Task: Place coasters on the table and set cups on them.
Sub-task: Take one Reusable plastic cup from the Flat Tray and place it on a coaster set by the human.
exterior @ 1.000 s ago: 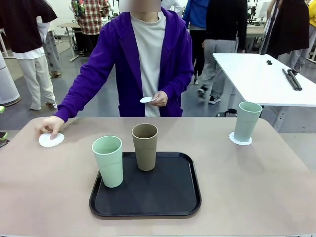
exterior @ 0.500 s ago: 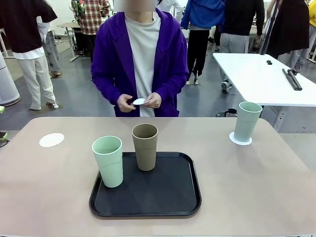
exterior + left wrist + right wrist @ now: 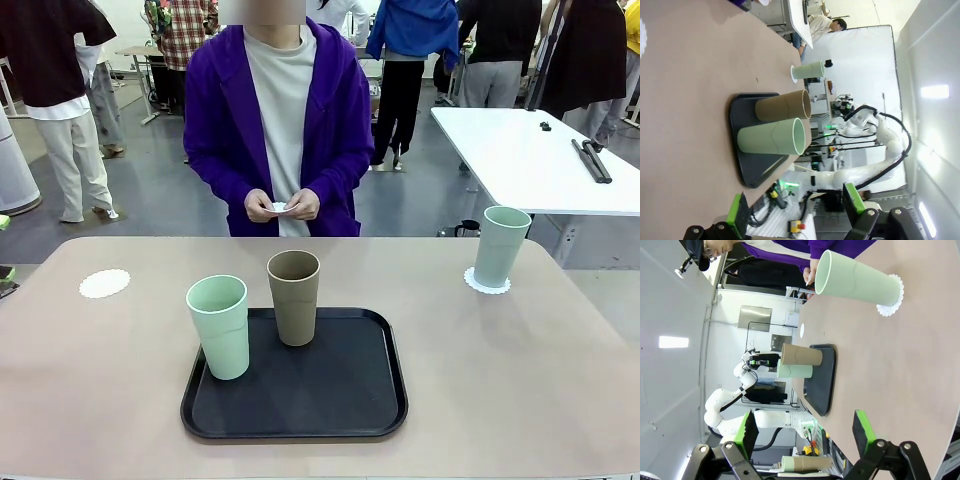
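Your left gripper (image 3: 794,207) is hanging with its jaws spread wide, nothing between the green pads. Your right gripper (image 3: 805,430) is doing likewise: jaws apart, gripping nothing. Both are hovering well apart from every cup.

One table (image 3: 520,370), beige-pink top, is carrying the whole set-up.

One person in a purple jacket (image 3: 215,120) is standing at the table's far edge, bringing the picture-left hand (image 3: 262,207) and the picture-right hand (image 3: 303,205) together at waist height.

One black tray (image 3: 330,400) is lying on the near middle of the table.

You are looking at three cups, all standing upright.
- The near mint cup (image 3: 219,325) is sitting on the tray's front left part.
- The tan cup (image 3: 294,297) is sitting on the tray too, farther back and just beside the mint one.
- The far mint cup (image 3: 500,246) is standing off the tray at the table's far right.

You are also looking at three coasters.
- The covered coaster (image 3: 486,285) is lying under the far mint cup, its scalloped edge peeking out around the base.
- The bare coaster (image 3: 104,284) is lying at the table's far left, carrying nothing.
- The held coaster (image 3: 279,207) is being pinched between the person's two hands, off the table; it is too small to make out its edge.
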`<state>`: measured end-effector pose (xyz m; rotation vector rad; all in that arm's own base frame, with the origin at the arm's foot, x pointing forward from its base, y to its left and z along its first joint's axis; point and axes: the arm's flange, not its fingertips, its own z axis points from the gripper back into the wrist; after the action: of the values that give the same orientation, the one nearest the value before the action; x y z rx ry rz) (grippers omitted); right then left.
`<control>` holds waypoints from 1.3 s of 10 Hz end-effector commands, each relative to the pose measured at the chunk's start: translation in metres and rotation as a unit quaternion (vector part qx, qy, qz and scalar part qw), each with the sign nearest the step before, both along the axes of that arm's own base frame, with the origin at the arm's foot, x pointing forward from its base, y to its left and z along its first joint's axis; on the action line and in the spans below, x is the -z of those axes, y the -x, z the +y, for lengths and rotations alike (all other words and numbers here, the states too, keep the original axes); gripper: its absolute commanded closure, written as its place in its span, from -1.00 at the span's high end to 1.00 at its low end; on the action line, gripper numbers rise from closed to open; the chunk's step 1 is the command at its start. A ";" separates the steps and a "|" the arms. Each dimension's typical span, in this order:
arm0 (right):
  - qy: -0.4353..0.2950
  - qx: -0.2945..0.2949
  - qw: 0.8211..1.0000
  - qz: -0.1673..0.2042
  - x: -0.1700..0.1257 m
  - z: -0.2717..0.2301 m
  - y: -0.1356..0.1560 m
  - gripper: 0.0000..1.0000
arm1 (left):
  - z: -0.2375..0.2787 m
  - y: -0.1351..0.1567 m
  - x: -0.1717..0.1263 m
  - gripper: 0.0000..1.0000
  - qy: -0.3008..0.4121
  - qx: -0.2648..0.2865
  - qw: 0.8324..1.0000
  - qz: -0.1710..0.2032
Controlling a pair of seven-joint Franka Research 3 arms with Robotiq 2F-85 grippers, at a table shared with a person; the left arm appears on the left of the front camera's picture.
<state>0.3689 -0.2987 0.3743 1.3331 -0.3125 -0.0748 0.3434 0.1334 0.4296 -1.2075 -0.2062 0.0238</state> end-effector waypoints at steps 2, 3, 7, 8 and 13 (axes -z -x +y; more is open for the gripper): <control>-0.006 0.001 1.000 -0.002 -0.001 0.002 0.000 1.00 | -0.048 -0.015 -0.044 1.00 -0.164 0.159 0.963 -0.140; -0.006 0.001 1.000 -0.002 -0.001 0.002 0.000 1.00 | -0.071 -0.020 -0.057 1.00 -0.217 0.210 0.939 -0.165; -0.006 0.001 1.000 -0.002 -0.001 0.002 0.000 1.00 | -0.177 -0.023 -0.086 1.00 -0.376 0.355 0.824 -0.229; -0.006 0.001 1.000 -0.002 -0.001 0.002 0.000 1.00 | -0.200 -0.018 -0.087 1.00 -0.407 0.363 0.800 -0.251; -0.006 0.001 1.000 -0.002 -0.001 0.002 0.000 1.00 | -0.260 -0.010 -0.060 1.00 -0.472 0.418 0.724 -0.278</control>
<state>0.3692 -0.2979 0.3738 1.3353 -0.3116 -0.0743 0.3519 -0.1249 0.4977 -0.1855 -0.1478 -1.1499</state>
